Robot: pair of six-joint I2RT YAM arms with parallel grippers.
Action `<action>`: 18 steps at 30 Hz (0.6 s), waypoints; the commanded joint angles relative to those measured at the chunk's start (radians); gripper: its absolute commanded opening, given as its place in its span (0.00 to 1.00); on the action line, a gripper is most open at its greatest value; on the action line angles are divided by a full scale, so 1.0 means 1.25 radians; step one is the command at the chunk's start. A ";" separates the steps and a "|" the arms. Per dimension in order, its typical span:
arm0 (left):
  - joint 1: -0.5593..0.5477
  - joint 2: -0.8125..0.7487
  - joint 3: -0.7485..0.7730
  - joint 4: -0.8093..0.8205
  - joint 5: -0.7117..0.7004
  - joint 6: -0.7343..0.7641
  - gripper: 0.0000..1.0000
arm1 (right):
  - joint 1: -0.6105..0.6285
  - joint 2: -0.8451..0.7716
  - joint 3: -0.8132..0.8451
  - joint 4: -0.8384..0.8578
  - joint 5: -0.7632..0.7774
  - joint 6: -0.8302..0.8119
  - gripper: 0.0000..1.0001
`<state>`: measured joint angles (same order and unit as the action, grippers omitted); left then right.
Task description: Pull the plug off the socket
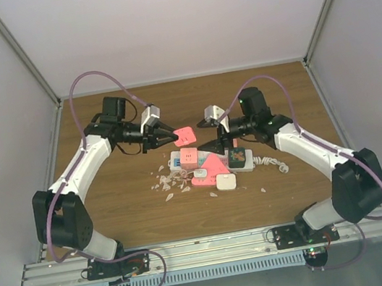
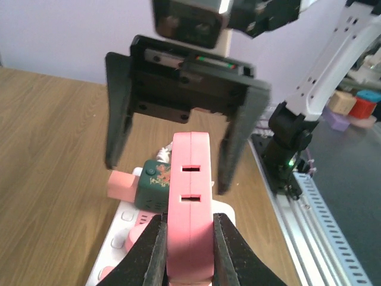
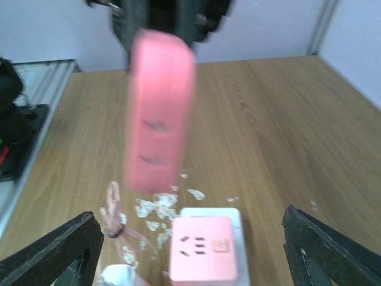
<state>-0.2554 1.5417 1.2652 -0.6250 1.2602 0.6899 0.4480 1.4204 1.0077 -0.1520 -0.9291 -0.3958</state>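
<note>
A flat pink plug (image 2: 189, 202) with two slots in its edge is pinched between the fingers of my left gripper (image 2: 189, 250), which is shut on it. It hangs above the table, apart from the socket (image 1: 180, 164), a long white power strip. From the right wrist, the plug (image 3: 159, 128) looks blurred in the air beyond the strip (image 3: 238, 217). My right gripper (image 3: 189, 214) stands wide open just behind the plug, holding nothing; from the left wrist its two dark fingers (image 2: 119, 119) frame the plug's upper end. In the top view both grippers (image 1: 164, 134) (image 1: 221, 138) meet over the strip.
Still plugged into the strip are a pink cube adapter (image 3: 200, 247), a dark green cube (image 2: 156, 185) and another pink block (image 2: 125, 186). White flakes (image 1: 172, 183) litter the wood in front. A small white adapter (image 1: 225, 181) and the strip's coiled cord (image 1: 275, 163) lie nearby.
</note>
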 commanded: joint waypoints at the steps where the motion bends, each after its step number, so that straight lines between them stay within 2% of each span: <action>1: 0.027 -0.025 0.012 0.005 0.133 -0.059 0.00 | -0.042 0.011 -0.029 0.101 0.086 0.005 0.84; 6: 0.027 -0.052 -0.030 0.106 0.175 -0.187 0.00 | -0.036 0.062 0.015 0.194 0.070 0.065 0.89; 11: 0.027 -0.090 -0.129 0.370 0.147 -0.425 0.00 | -0.007 0.089 0.036 0.226 -0.014 0.073 0.94; 18: 0.019 -0.044 -0.129 0.435 0.133 -0.510 0.00 | 0.021 0.067 0.013 0.281 -0.033 0.086 0.95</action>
<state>-0.2245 1.4605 1.1076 -0.2348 1.4181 0.1802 0.4568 1.5299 1.0233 0.1207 -0.9257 -0.3122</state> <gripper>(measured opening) 0.145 0.945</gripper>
